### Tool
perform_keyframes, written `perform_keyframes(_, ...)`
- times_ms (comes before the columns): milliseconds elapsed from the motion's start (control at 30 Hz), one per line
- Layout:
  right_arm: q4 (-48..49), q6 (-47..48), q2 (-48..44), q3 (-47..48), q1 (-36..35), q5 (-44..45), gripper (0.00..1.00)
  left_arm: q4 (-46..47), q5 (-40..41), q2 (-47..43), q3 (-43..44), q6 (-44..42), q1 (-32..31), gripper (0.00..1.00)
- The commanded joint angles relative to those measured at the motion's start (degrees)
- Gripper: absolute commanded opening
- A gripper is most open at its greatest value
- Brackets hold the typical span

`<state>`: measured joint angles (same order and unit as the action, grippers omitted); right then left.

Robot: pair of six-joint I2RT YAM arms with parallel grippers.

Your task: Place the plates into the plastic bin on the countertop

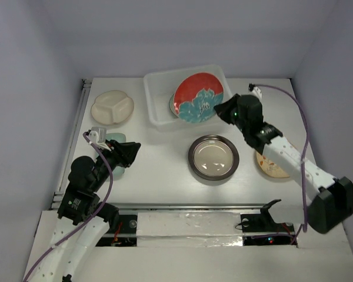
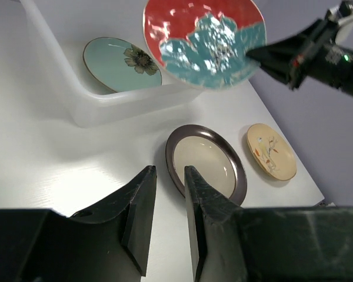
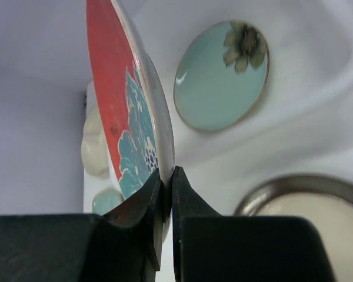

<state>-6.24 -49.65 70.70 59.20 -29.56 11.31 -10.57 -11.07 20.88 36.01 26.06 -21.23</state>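
Your right gripper (image 3: 167, 176) pinches the rim of the red plate (image 3: 120, 111), which stands on edge with its teal flower facing left. Past it you see the pale teal plate (image 3: 220, 79) lying flat inside the plastic bin (image 3: 335, 70). The dark-rimmed plate (image 3: 300, 205) sits at lower right.

Light falls evenly from overhead, bright and cool, so the flat white tabletop (image 1: 165, 176) looks almost washed out and the shadows beneath the dishes stay short and soft. A pale glare pools in the round dark-rimmed metallic plate (image 1: 213, 154) — the strongest reflection here. In the left wrist view, small highlights speckle the glossy red plate with the teal flower (image 2: 200, 35). Close to its own lens, the black right gripper (image 3: 167, 174) is a near-featureless dark mass — slightly soft at its edges.
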Motion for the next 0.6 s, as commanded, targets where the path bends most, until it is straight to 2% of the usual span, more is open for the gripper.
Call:
perform_keyframes(0,12.7,1.7,6.3,12.7,4.8,-6.5,0.00,2.3,0.1,-0.1,-0.6,0.4,0.4,0.24)
perform_keyframes(133,12.1,0.6,17.0,21.6,8.8,-10.9,0.00,2.4,-0.2,-0.1,-0.6,0.4,0.4,0.24)
perform_keyframes(300,9.8,-0.3,29.7,30.6,10.1,-16.3,0.00,2.5,-0.6,-0.2,-0.7,0.4,0.4,0.25)
perform_keyframes(567,9.4,-2.8,39.8,36.7,11.2,-19.5,0.00,2.7,-0.9,-0.3,-0.8,0.4,0.4,0.26)
